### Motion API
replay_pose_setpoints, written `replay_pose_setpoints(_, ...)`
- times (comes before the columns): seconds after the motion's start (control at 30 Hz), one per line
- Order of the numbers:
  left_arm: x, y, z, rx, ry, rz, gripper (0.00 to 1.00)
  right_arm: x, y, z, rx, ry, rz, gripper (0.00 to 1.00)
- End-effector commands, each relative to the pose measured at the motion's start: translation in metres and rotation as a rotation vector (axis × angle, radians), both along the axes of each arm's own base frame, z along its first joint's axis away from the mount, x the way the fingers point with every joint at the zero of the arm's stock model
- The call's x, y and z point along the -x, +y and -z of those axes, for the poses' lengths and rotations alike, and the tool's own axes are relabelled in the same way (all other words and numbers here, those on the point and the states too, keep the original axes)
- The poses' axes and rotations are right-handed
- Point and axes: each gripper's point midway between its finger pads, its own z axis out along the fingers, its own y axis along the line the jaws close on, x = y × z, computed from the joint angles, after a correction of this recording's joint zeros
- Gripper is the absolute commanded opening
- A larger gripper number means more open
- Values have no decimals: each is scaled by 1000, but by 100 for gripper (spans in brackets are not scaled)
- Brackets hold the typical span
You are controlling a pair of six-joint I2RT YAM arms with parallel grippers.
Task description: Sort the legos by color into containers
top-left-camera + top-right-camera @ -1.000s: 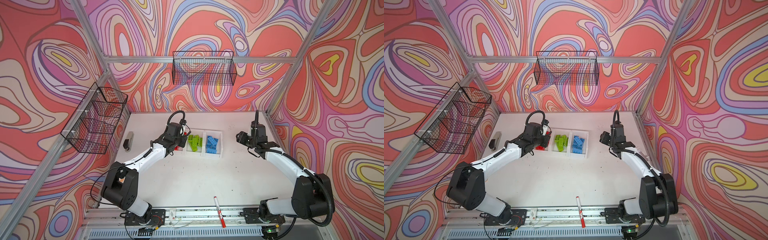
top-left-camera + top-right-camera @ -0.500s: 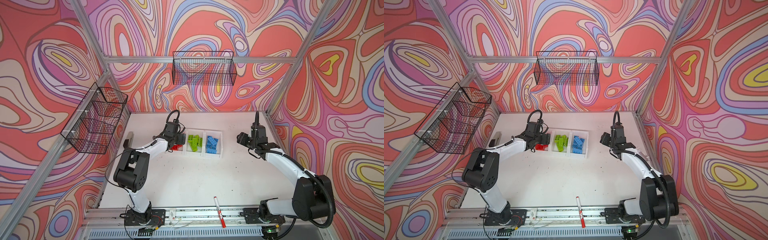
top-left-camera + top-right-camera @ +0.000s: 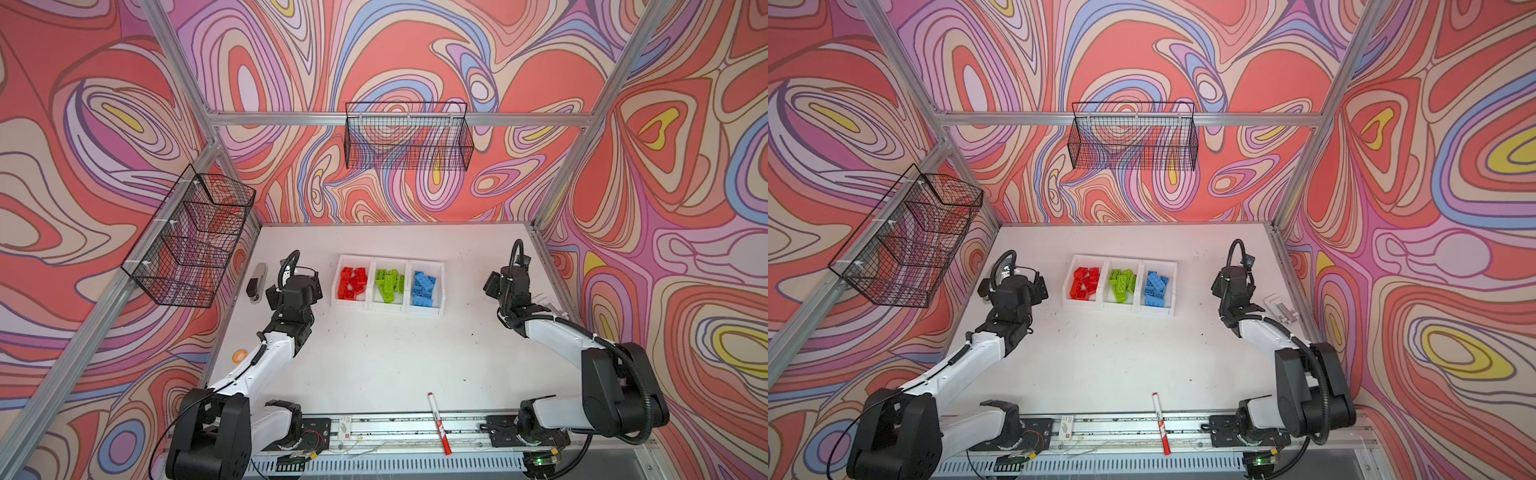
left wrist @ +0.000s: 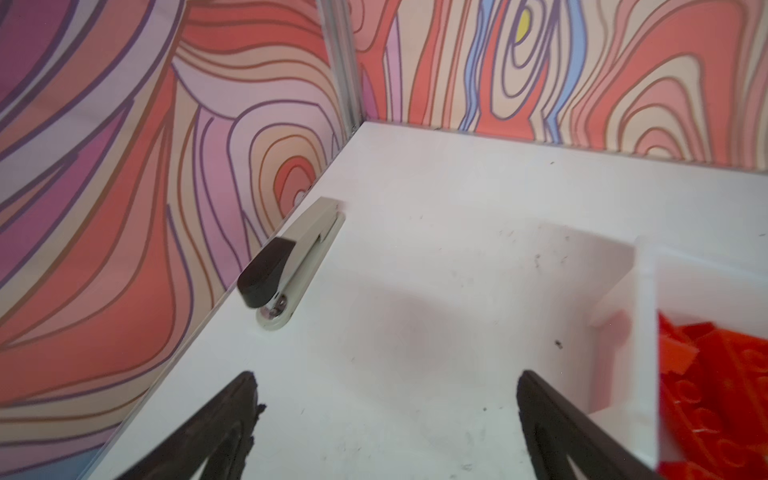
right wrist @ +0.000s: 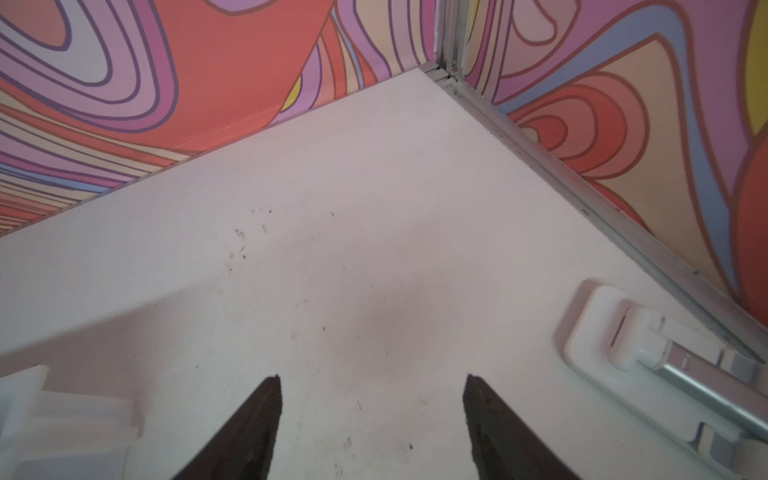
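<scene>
1. The left hand (image 4: 386,376), spread wide and empty, hangs just beside the red end of the three joined white plastic bins (image 3: 353,303).
2. The right hand (image 5: 372,378), also spread and empty, hangs farther off, beyond the bins' blue end.
3. The red studded plastic bricks (image 3: 352,283), lime green bricks (image 3: 388,284) and light blue bricks (image 3: 424,286) lie inside the bins, one colour each. None looks loose, so sorting seems done.

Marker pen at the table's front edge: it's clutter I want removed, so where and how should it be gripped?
Grip the marker pen at its white mid-barrel, coming down from above. It lies flat, pointing roughly front to back, so set the jaws across its thin width, left to right.
</scene>
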Motion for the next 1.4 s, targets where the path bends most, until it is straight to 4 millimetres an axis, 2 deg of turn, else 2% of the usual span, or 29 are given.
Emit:
replay_pose_setpoints(0.0, 10, 18, 9, -48, -50, -83, 100, -5, -19, -21, 126, -132, 69, 74)
replay_pose_setpoints(0.1, 3, 15, 21, -55, -112, -29, 100, -1, -24, -9, 159, -146, 82, 73)
replay_pose_setpoints(0.2, -6, 16, 19, -35, -198, 3, 100, 2, -23, -4, 191, -220, 67, 74)
replay_pose_setpoints(0.27, -16, 14, 29, -30, -174, 39, 100, -6, -17, -2, 216, -197, 12, 74)
replay_pose_setpoints(0.3, -22, 7, 30, -27, -156, 81, 100, -7, -17, -4, 229, -225, 9, 75)
replay_pose_setpoints(0.37, -27, -6, 38, -8, -102, 157, 100, -10, -15, 6, 219, -232, -22, 75)
replay_pose_setpoints(0.47, -37, -24, 54, -15, -97, 285, 100, -18, 0, 9, 218, -236, -122, 75)
replay_pose_setpoints(0.5, -41, -24, 50, -25, -121, 283, 100, -17, 1, 11, 211, -232, -133, 75)
replay_pose_setpoints(0.57, -42, -24, 59, 14, -24, 286, 100, -12, 0, 17, 206, -246, -138, 75)
replay_pose_setpoints(0.6, -45, -25, 57, -3, -60, 296, 100, -9, -3, 11, 217, -287, -117, 76)
replay_pose_setpoints(0.73, -44, -23, 57, 0, -59, 287, 100, -10, -2, 16, 208, -253, -122, 78)
replay_pose_setpoints(0.77, -44, -22, 55, -5, -68, 284, 100, -10, -3, 14, 215, -266, -116, 96)
replay_pose_setpoints(0.8, -44, -22, 56, 8, -49, 276, 100, -10, -4, 13, 215, -265, -116, 98)
replay_pose_setpoints(1.37, -43, -21, 56, 2, -59, 275, 100, -10, -3, 13, 215, -267, -117, 98)
